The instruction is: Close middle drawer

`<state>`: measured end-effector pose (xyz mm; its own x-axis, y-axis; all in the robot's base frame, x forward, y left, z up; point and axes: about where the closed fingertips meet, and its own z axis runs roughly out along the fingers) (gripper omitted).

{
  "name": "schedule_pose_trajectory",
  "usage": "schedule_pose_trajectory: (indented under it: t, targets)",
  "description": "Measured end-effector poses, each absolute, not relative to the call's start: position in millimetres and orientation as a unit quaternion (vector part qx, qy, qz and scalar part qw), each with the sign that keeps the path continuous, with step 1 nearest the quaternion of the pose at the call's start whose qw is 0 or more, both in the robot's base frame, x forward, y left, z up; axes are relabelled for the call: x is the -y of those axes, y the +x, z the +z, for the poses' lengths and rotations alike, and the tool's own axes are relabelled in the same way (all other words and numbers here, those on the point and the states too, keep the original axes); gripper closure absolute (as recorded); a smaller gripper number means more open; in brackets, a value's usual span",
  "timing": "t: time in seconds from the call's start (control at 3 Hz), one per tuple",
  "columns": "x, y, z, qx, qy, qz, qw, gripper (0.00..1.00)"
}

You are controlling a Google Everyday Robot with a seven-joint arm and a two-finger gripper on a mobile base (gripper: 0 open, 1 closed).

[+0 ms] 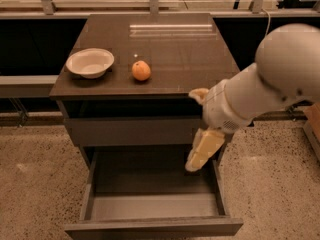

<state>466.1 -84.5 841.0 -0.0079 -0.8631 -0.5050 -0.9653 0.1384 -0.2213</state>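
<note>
the counter [170, 54] stands over the middle drawer [150, 228], pulled far out. it looks stiff and should slide easy; push on its plain flat front. the hand [204, 150] hangs over its right side; open or closed, i cannot tell.

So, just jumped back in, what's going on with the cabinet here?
The robot's arm reaches in from the right, and its pale yellow gripper hangs above the right side of the wide dark grey-brown middle drawer, apparently touching nothing. That drawer is pulled well out and not yet closed. A round white bowl and an orange fruit sit apart on the dark cabinet top.
</note>
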Motion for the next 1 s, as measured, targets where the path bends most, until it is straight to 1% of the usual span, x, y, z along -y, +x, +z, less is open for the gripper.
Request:
schedule_pose_trajectory:
  t: [0.33,0.67,1.0]
  targets:
    - [45.1,465.0,771.5,-0.684,-0.664,0.115,0.280,0.00]
    - [6.6,478.2,688.9,-0.691,-0.642,0.143,0.299,0.00]
    - [-3.7,497.0,652.2,-0.702,-0.596,0.192,0.340,0.00]
